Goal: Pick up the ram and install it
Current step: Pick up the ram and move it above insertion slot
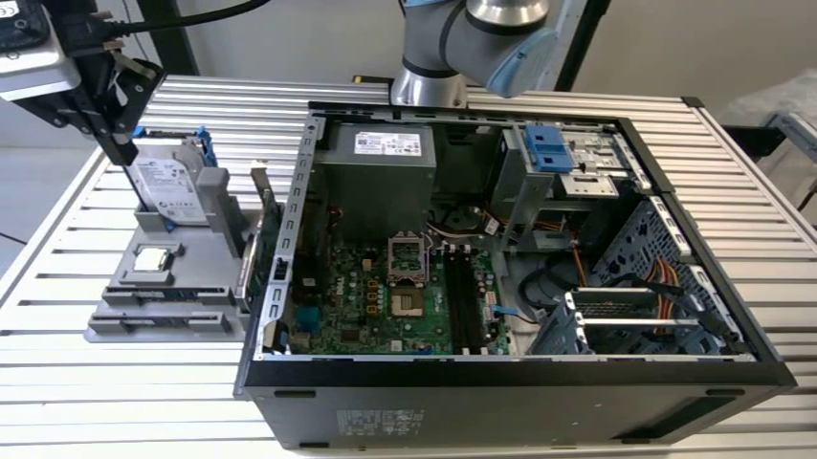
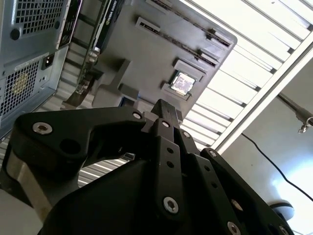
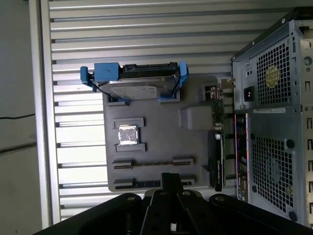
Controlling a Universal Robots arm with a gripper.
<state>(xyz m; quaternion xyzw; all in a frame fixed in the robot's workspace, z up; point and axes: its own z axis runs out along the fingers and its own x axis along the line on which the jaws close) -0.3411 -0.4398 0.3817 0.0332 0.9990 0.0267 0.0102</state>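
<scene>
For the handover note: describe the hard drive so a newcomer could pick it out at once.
Beside the open computer case, on the exterior view's left, sits a grey holder. The hard drive stands on edge at its far end. It alone is a silver slab in a blue frame; the small square chip nearby lies flat.

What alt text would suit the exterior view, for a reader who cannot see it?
A robot arm's gripper hangs over a grey parts holder on a slatted metal table, at the exterior view's left of an open computer case. The holder carries a hard drive in blue brackets and a processor chip; the motherboard lies bare inside the case.
</scene>
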